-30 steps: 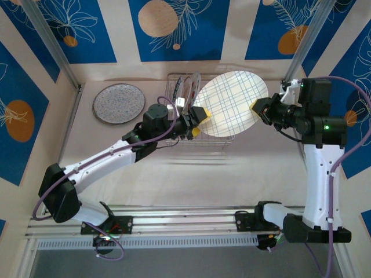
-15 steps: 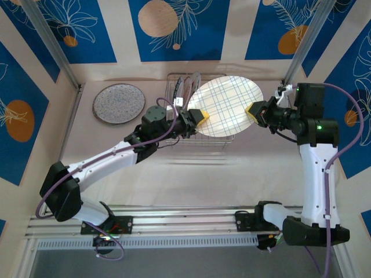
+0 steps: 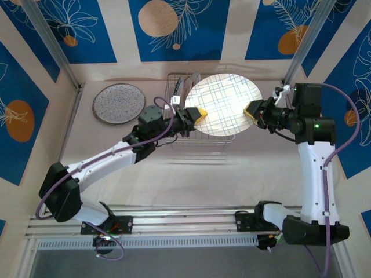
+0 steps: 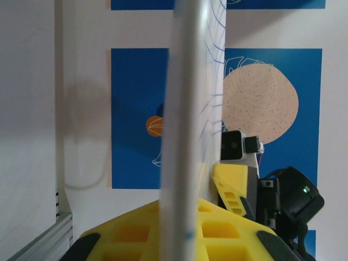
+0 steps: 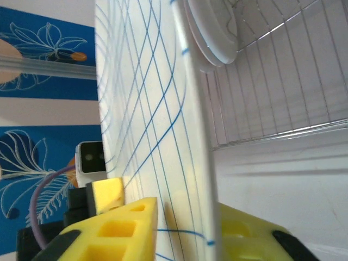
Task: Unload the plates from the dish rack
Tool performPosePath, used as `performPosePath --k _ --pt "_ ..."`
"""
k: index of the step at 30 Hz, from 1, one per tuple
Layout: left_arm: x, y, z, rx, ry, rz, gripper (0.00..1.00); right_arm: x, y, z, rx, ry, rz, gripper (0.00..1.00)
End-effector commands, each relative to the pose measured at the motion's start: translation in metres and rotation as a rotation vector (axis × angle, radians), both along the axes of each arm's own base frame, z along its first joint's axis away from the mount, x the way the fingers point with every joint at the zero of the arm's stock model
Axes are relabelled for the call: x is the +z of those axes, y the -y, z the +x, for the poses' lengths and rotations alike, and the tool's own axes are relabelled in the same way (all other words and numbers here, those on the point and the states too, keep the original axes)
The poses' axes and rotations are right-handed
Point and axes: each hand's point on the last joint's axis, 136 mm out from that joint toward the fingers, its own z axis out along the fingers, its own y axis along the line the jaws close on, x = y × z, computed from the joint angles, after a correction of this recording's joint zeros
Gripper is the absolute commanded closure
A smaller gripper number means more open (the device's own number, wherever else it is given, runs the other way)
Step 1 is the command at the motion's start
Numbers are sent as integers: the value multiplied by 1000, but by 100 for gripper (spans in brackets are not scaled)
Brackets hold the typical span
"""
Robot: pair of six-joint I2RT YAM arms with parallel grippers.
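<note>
A large white plate with blue grid lines [image 3: 223,104] hangs tilted above the wire dish rack [image 3: 179,137]. My left gripper [image 3: 199,114] is shut on its left rim; in the left wrist view the plate's edge [image 4: 187,109] stands upright between the yellow pads of that gripper [image 4: 182,209]. My right gripper [image 3: 250,110] sits at the plate's right rim. In the right wrist view the plate [image 5: 147,109] stands between the jaws of the right gripper [image 5: 187,209], which are slightly parted, with a thin gap on the face side. Other plates [image 3: 186,87] stand upright in the rack.
A speckled grey plate [image 3: 119,103] lies flat on the table at the back left. White plates [image 5: 215,32] lean in the rack's wire slots [image 5: 272,81]. Aluminium posts [image 3: 55,46] frame the back corners. The right gripper's yellow finger [image 4: 234,182] shows beyond the plate.
The left gripper has closed onto the plate's left rim. The right gripper's jaws have loosened on the right rim. The plate has shifted slightly left over the rack.
</note>
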Motion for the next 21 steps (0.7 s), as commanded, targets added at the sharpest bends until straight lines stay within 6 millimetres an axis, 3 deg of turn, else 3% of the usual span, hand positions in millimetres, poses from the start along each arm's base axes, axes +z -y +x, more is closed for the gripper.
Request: performPosePath --k 1,10,15,21 --pt "4 -12 3 23 55 13 100 8 -1 -1 26 47 -63 66" --pt "32 -41 18 84 64 -72 100 12 -8 -5 22 95 -177 49" --pt "44 -69 26 133 69 -78 100 23 -20 -5 40 196 -276 48" --pt "54 -108 35 209 72 -73 100 46 -49 -6 105 422 -402 47"
